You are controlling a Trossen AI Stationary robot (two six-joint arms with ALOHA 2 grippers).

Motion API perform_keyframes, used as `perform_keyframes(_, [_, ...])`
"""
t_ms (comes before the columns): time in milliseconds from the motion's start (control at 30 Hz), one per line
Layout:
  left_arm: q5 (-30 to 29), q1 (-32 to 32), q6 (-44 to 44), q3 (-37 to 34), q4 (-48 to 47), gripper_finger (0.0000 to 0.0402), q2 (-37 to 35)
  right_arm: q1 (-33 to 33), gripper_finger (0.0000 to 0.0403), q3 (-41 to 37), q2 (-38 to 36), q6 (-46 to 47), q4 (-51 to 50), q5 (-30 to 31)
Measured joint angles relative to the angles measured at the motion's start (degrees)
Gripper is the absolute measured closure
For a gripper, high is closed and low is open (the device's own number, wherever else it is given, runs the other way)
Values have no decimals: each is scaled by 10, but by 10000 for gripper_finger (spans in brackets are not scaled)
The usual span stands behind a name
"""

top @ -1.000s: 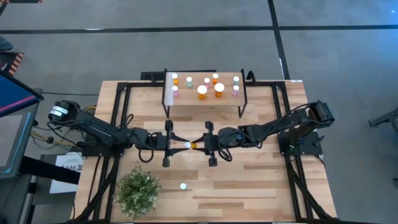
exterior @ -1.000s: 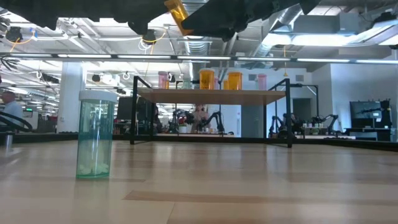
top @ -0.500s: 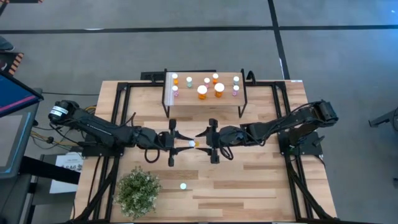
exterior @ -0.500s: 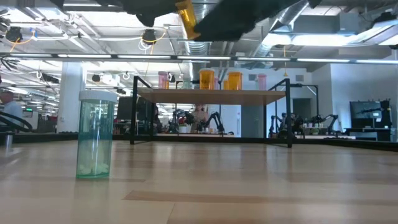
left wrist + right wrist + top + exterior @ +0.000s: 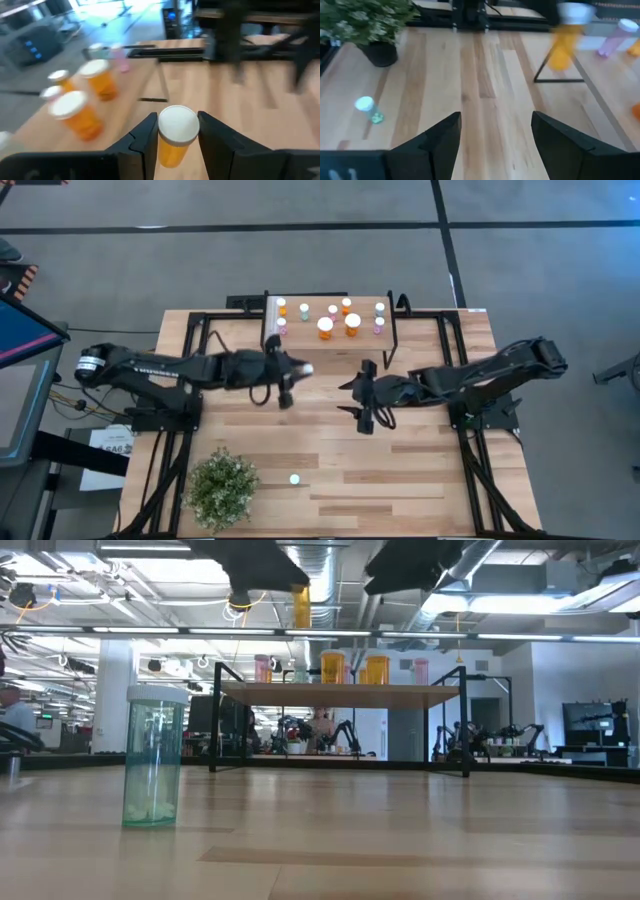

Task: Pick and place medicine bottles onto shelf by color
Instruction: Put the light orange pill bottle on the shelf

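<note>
— Orange bottle (image 5: 175,136), white cap toward the camera, sits clamped between the jaws of the left gripper (image 5: 291,370). From above it hangs just in front of the shelf (image 5: 300,338), near its left end, off the surface (image 5: 420,470).

— And the right gripper (image 5: 364,392)?

— Its jaws stand apart with nothing between them; it waits over mid-surface, to the right of the left one. The right wrist view shows bare wood ahead of it, the potted plant (image 5: 367,20) and one pale green bottle (image 5: 369,110) standing alone well away from the shelf.

— So the step is the placing. How would you do it well?

— I would judge three things matter. First, height: the low view shows the held bottle above the shelf's top, so keep it there until it is over the board, not the edge. Second, colour: the two large orange bottles (image 5: 90,102) stand together on the shelf, with pink (image 5: 281,333) and green ones (image 5: 380,308) farther out, so this one belongs beside the orange pair.

— Third?

— Room. The bottles there stand close, and the fingers are wider than the bottle. Come in where there is a gap, set it upright, part the jaws only once the base rests, then back straight out.

— Risk?

— Knocking a neighbour over, probably.
</note>
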Motion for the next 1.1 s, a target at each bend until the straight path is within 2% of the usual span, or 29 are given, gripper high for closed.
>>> perform_keyframes(267, [1, 105, -16, 8, -11, 296, 1, 16, 138, -1, 9, -1, -1, 0])
perform_keyframes(433, [1, 155, -56, 9, -6, 296, 31, 15, 138, -1, 16, -2, 5, 0])
perform_keyframes(833, [-30, 195, -86, 8, 59, 296, 108, 7, 139, 0, 23, -7, 14, 1])
perform_keyframes(1100, [-44, 208, -92, 8, 56, 284, 111, 7, 139, 0, 23, -7, 13, 1])
